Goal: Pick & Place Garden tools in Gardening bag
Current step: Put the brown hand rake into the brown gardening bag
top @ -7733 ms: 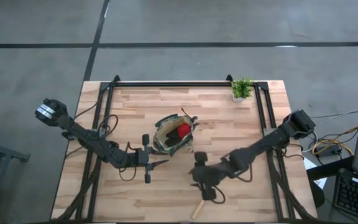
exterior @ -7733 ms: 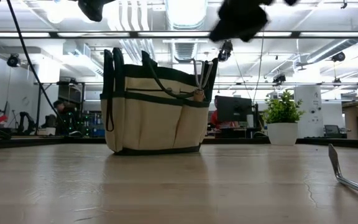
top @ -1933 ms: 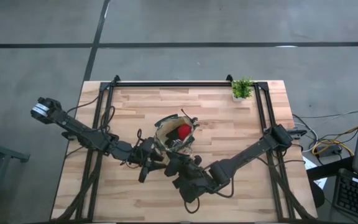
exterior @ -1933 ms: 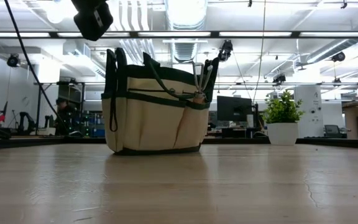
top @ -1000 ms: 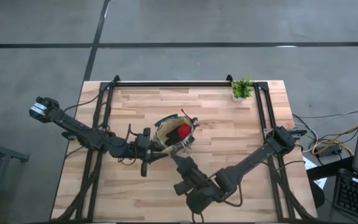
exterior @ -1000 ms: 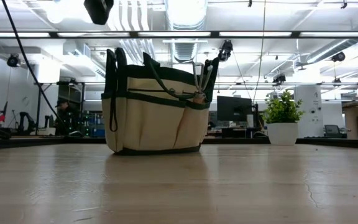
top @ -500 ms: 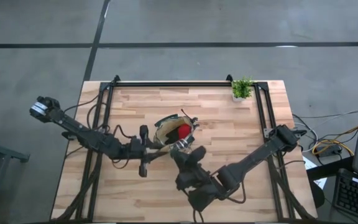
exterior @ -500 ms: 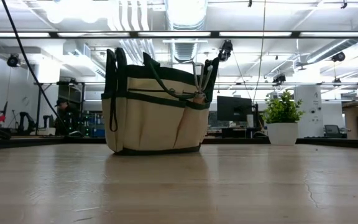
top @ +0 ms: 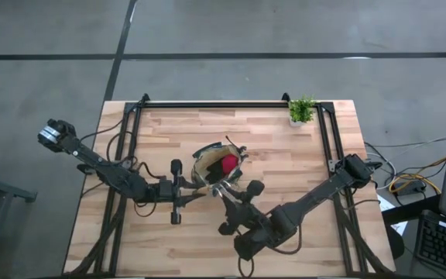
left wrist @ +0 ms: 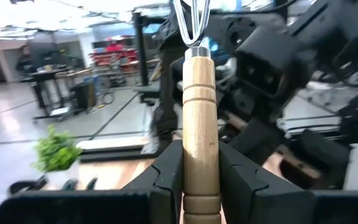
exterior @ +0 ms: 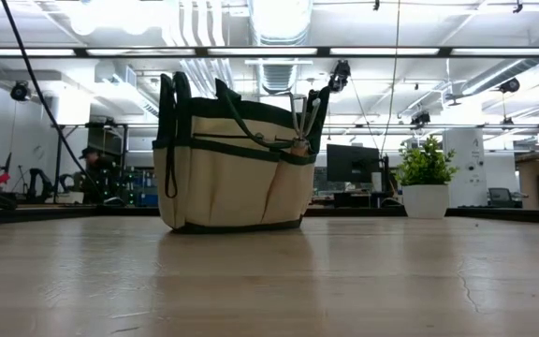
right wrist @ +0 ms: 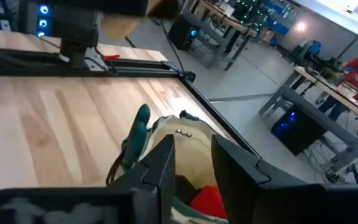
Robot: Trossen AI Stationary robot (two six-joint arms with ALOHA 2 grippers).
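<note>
The tan gardening bag [top: 218, 166] with dark green trim stands upright on its base at mid-table [exterior: 235, 164]. It holds a red item [right wrist: 209, 199] and a teal-handled pruner [right wrist: 140, 124]. My left gripper [top: 192, 191] is at the bag's near-left side, pointing level toward the table's right. It is shut on a wooden-handled garden tool [left wrist: 199, 106] whose metal tines [left wrist: 191, 22] point away from it. My right gripper [top: 228, 194] stands open just near of the bag, close to the tines, with nothing between its fingers [right wrist: 160, 165]. Neither gripper shows in the low view. My left gripper pinches the tool's wooden handle [left wrist: 199, 158] between its two fingers, near the handle's butt end. The fingers come level from the table's left and lie along the handle. The tool sticks straight out ahead of them, tines foremost, lifted clear of the table.
A small potted green plant [top: 301, 111] stands at the far right corner [exterior: 426, 178]. A black frame rail [top: 215, 104] runs along the table's far edge and sides. Bare wood lies near of the bag and to its right [top: 300, 155].
My right gripper has rolled about its own axis and risen beside the bag's near side. My left gripper has shut on the wooden-handled tool's handle. The bag has not moved.
</note>
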